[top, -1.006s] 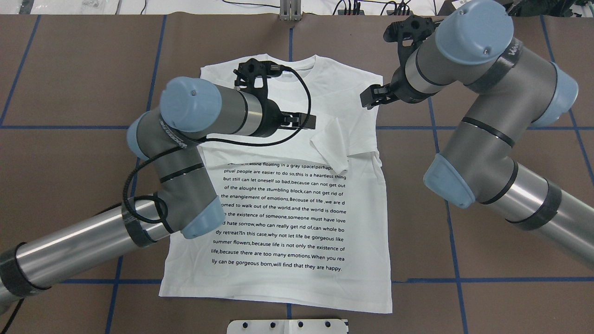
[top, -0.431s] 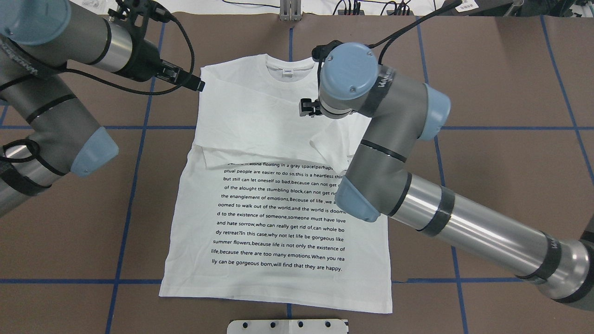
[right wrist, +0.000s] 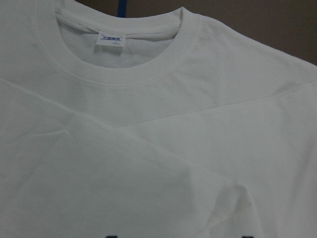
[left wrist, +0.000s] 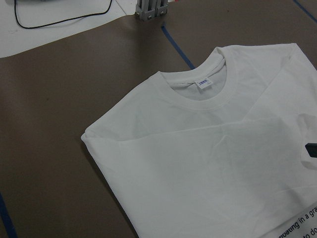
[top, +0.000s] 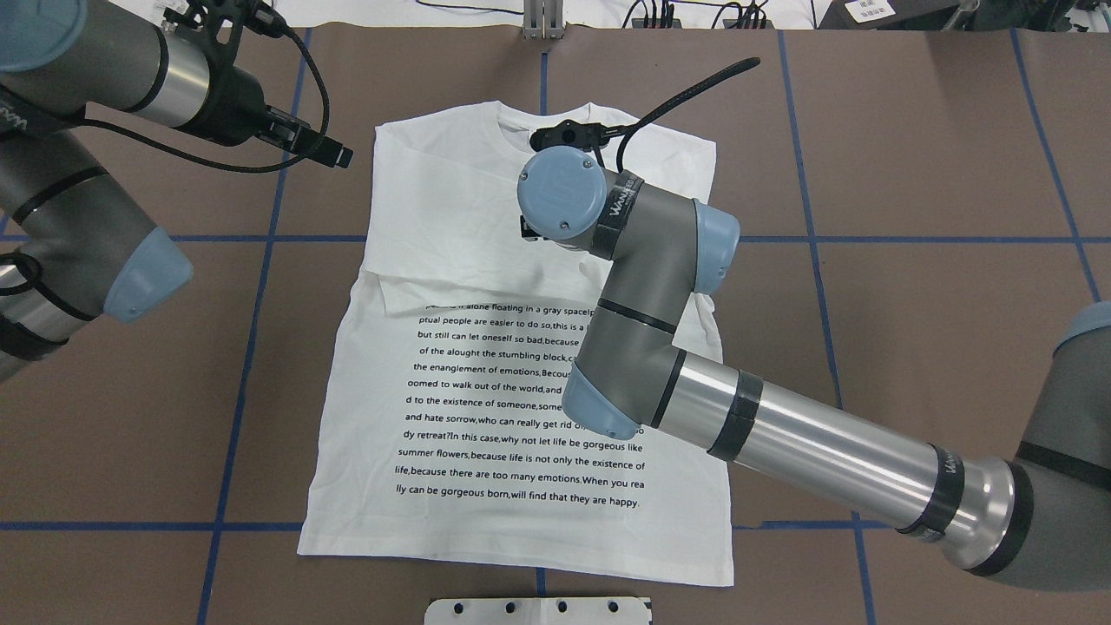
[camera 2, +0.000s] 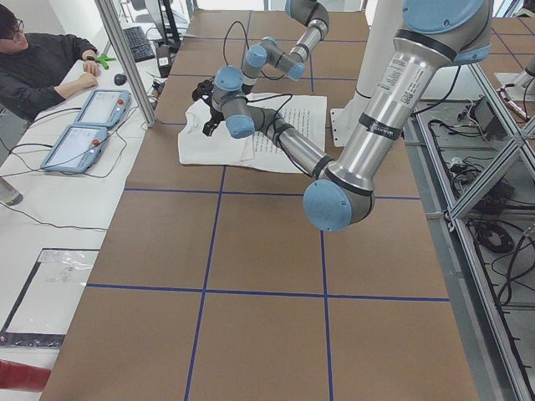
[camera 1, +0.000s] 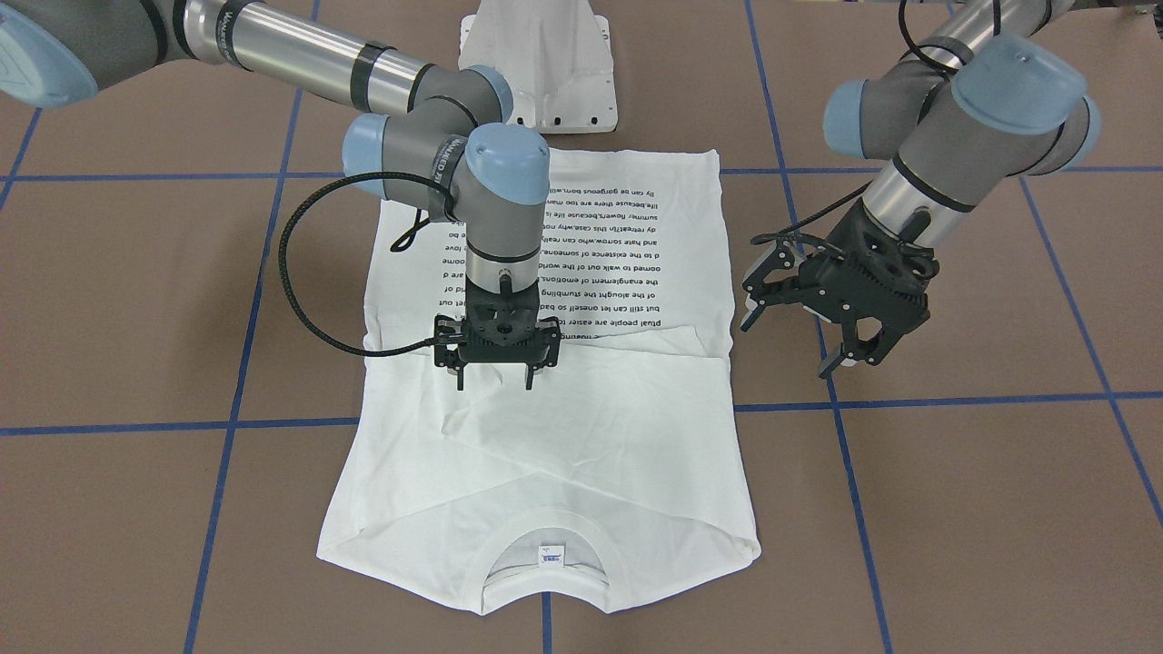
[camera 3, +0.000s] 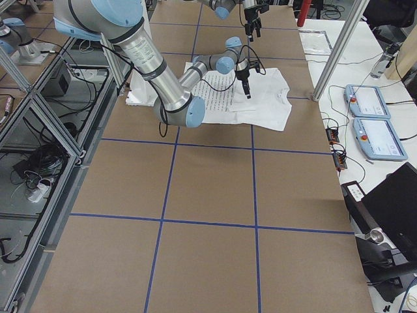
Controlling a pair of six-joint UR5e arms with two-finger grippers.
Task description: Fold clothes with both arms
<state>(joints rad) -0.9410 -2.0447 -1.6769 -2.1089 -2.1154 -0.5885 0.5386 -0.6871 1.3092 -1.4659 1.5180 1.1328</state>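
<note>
- The table (top: 911,174), brown with blue tape lines, spreads under both my claws. My left claw hangs over a bare part of it.
- My right arm (top: 807,447) reaches across the shirt's lower half. Its wrist points down at a slant. My left arm (top: 69,200) is bent off to its own side, clear of the cloth.
- The white T-shirt (top: 451,217) lies flat and print side up, directly beneath my right claw and off to the inner side of my left claw. Both sleeves are folded in across the chest, and they cross just beyond my right claw, toward the neck.
- The block of black text (top: 503,408) begins just behind my right claw, on the side nearer my base.
- The white pedestal base (camera 1: 545,64) sits behind my right claw, past the shirt's hem.
- My right claw (camera 1: 495,381) points down over the chest with its fingers spread apart and nothing between them. I cannot tell whether the tips touch the cloth.
- My left claw (camera 1: 789,345) is also spread wide and holds nothing. It is raised beside the shirt's edge and not touching it.
- The ribbed collar (right wrist: 133,79) lies ahead of my right claw, at the shirt's far end.
- The small neck label (right wrist: 110,38) sits inside that collar.
</note>
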